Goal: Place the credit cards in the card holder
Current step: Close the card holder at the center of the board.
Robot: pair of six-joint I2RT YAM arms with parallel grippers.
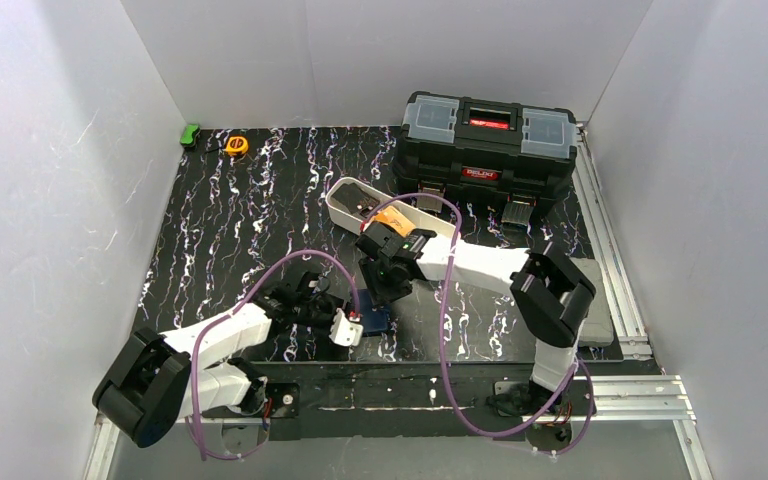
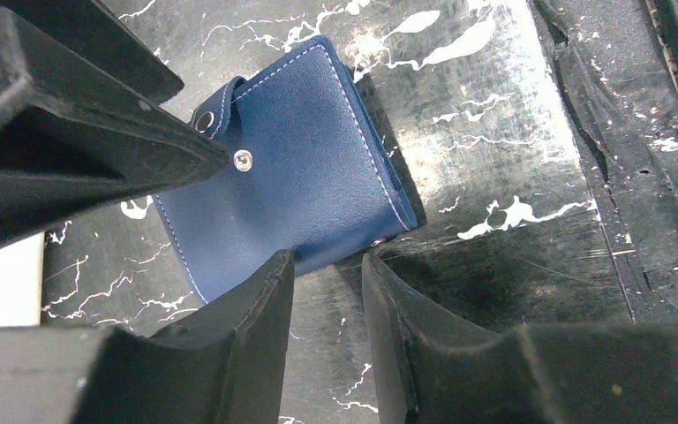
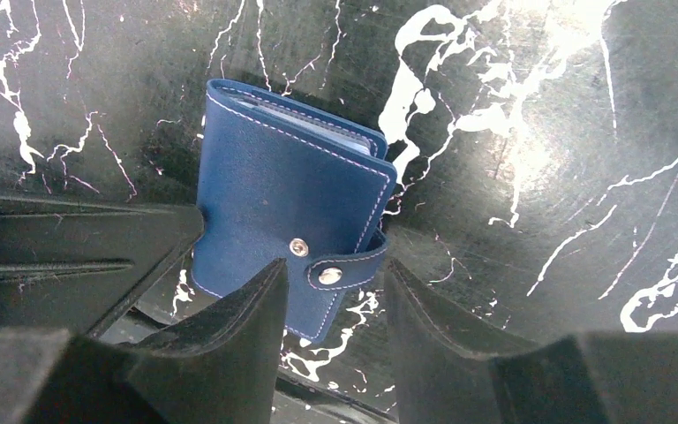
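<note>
From the left wrist, we see the card holder (image 2: 305, 177) lying flat and folded shut on the black marbled tabletop (image 2: 494, 132), navy cover up. The left gripper (image 2: 327, 265) is released. Its two fingers are parted with bare table between them. Their tips sit right at the holder's near edge without pinching it. The snap tab (image 2: 219, 99) hangs unfastened off the holder's far corner. The right gripper (image 2: 205, 124) comes in from the upper left, with that tab between its fingertips.

From the right wrist, we look down on the same holder, its light blue inner leaves showing along the far edge. The right gripper is released too. Its fingers are spread and the loose tab with its stud lies in the gap. We cannot tell whether either pad touches it. One finger (image 3: 71, 256) of the left gripper reaches the holder's left edge.

From the top camera, we find the holder near the front edge of the table, between the two grippers, which converge on it. Farther back, well apart from the holder, a white tray (image 1: 338, 203) holds an orange credit card (image 1: 393, 218). A black toolbox (image 1: 485, 145) stands at the back right. A yellow tape measure (image 1: 236, 145) sits near the back left corner.
</note>
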